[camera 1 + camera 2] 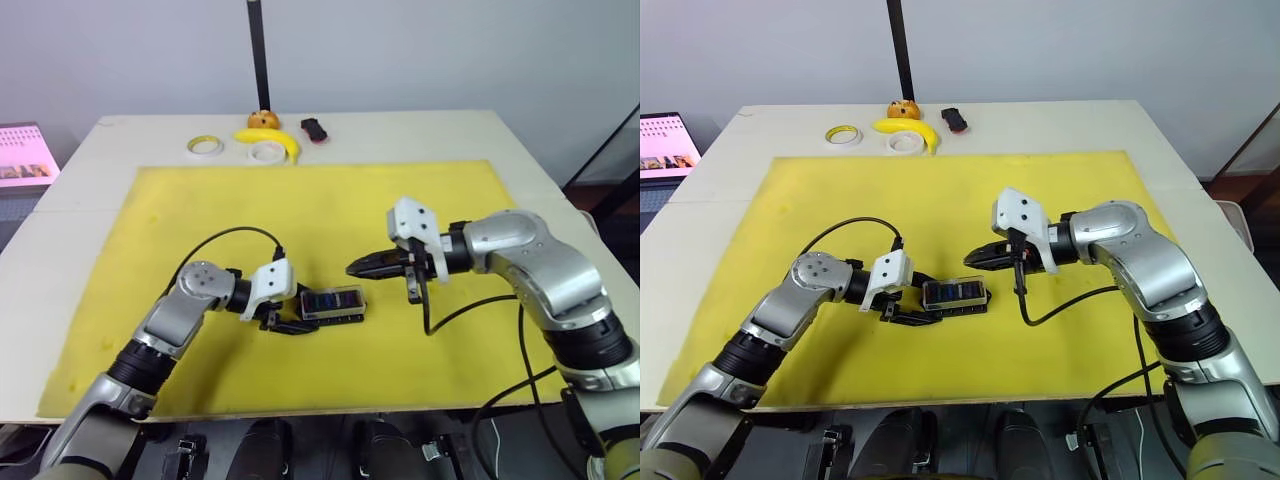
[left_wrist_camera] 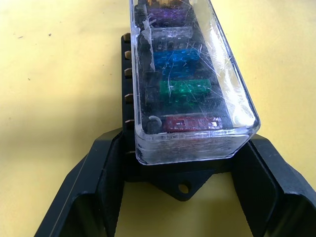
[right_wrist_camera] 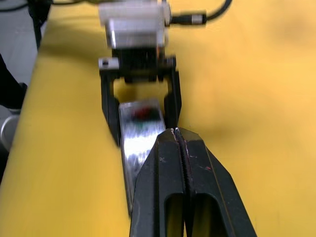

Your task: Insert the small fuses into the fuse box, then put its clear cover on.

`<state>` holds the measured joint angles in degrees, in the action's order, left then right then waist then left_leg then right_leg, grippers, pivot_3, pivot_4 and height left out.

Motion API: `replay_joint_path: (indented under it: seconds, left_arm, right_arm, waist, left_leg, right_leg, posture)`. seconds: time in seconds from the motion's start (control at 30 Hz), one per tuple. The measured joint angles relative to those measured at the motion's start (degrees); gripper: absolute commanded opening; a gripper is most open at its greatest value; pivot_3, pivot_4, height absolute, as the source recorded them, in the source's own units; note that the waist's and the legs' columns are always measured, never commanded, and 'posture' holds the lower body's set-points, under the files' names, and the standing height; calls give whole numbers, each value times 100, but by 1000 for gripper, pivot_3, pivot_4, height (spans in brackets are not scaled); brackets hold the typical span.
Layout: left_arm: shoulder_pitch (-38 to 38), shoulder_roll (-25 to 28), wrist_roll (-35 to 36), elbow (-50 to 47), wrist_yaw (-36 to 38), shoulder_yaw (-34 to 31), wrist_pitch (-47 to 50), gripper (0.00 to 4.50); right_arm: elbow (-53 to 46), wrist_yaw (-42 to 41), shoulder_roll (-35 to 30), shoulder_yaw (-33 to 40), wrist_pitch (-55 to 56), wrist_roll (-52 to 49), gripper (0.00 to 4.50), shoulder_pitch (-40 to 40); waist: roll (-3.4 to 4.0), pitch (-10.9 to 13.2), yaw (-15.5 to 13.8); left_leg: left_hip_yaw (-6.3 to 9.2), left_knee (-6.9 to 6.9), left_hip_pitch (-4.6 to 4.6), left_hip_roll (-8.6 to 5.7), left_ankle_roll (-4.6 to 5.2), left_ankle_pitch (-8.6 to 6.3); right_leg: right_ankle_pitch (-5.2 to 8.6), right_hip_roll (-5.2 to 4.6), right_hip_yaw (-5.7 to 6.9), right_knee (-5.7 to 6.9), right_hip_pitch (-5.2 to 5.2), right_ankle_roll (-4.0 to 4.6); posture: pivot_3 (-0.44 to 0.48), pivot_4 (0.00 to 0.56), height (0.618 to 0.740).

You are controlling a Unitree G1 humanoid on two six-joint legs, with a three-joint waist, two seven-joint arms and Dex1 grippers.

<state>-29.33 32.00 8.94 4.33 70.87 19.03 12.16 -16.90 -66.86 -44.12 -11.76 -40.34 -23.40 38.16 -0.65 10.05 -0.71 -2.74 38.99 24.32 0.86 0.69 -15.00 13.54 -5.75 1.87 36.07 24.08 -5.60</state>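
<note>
- The left gripper point(image 1: 290, 318) has its fingers spread wide, straddling one end of the fuse box point(image 2: 168, 180) on the yellow mat point(image 1: 300, 210); whether the pads touch its sides I cannot tell.
- The clear cover point(image 2: 224, 89) sits on the box, with the small fuses point(image 2: 185, 89) in a row beneath it: red nearest the left gripper, then green, blue, grey, purple.
- The right gripper point(image 1: 356, 268) is pinched closed and empty, its tips just above the box's opposite end.
- Far beyond both grippers, off the mat, lie two tape rolls point(image 1: 204, 146), a banana point(image 1: 270, 136) and a black-and-red gadget point(image 1: 315, 129).
- No readable writing.

clear cover point(image 2: 217, 74) on fuse box point(image 2: 129, 94)
</note>
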Motion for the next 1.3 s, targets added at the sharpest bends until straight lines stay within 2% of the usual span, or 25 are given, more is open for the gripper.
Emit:
replay_joint_path:
  seconds: [0.07,0.2,0.33,0.47,0.53,0.63,0.87,1.0,1.13,1.3]
  left_arm:
    - [-18,8,-16,1,-2,2,23,4465]
    - [-33,194,31,-82,55,-10,132,4465]
    - [70,600,100,-293,165,-140,211,4465]
    - [461,1196,374,-694,225,-625,539,4465]
    - [737,1592,647,-1062,230,-1099,913,4465]
    - [1116,2028,1168,-1677,206,-1847,1494,4500]
    - [2101,2806,2211,-2867,108,-3499,2644,4500]
    - [2701,2933,2466,-3209,43,-4182,3013,4500]
    - [2959,2932,2646,-3454,-164,-4639,3209,4500]
    - [3188,2938,2759,-3618,-247,-4735,3261,4500]
  right_arm:
    - [-103,7,-51,33,13,-2,0,-33]
    - [-205,18,-183,71,32,-1,0,-172]
    - [-220,25,-270,140,76,0,0,-210]
    - [-217,-82,-568,167,246,21,0,-213]
    - [-181,-251,-889,279,462,78,0,-263]
    - [-45,-492,-1297,413,890,218,826,-348]
    - [707,-1169,-2031,599,1988,581,4370,-469]
    - [1027,-1511,-2290,663,2381,677,4443,-493]
    - [1223,-1692,-2398,732,2457,687,4443,-492]
    - [1390,-1725,-2402,784,2479,716,4443,-491]
  waist:
    - [0,0,-4]
    - [-1,0,9]
    - [0,1,66]
    - [1,5,117]
    - [2,9,132]
    - [1,11,122]
    - [7,16,142]
    - [13,22,144]
    - [13,23,132]
    - [15,24,135]
  left_leg:
    - [0,1,9,0,0,0]
    - [-3,0,11,2,0,0]
    - [-4,-3,11,10,0,0]
    - [-3,-7,15,16,0,0]
    - [-4,-8,17,16,0,0]
    - [-5,-8,18,14,0,0]
    - [-15,-13,15,13,-1,0]
    - [-20,-15,15,14,-2,0]
    - [-21,-14,14,13,-5,1]
    - [-21,-14,14,13,-5,2]
  right_leg:
    - [-2,1,0,2,10,-3]
    - [-3,5,-1,2,15,-6]
    - [-3,15,-2,7,25,-6]
    - [-3,16,-1,9,32,-5]
    - [-1,13,-2,6,33,-2]
    - [1,10,-2,0,31,0]
    - [2,7,-5,-2,36,1]
    - [2,8,-8,-1,39,1]
    - [3,6,-10,-3,37,2]
    - [3,7,-10,-2,38,2]
  posture:
    - [0,150,740]
    - [0,150,740]
    - [0,150,740]
    - [0,150,740]
    - [0,150,740]
    - [0,150,740]
    - [0,150,740]
    - [0,150,740]
    - [0,150,740]
    - [0,150,740]
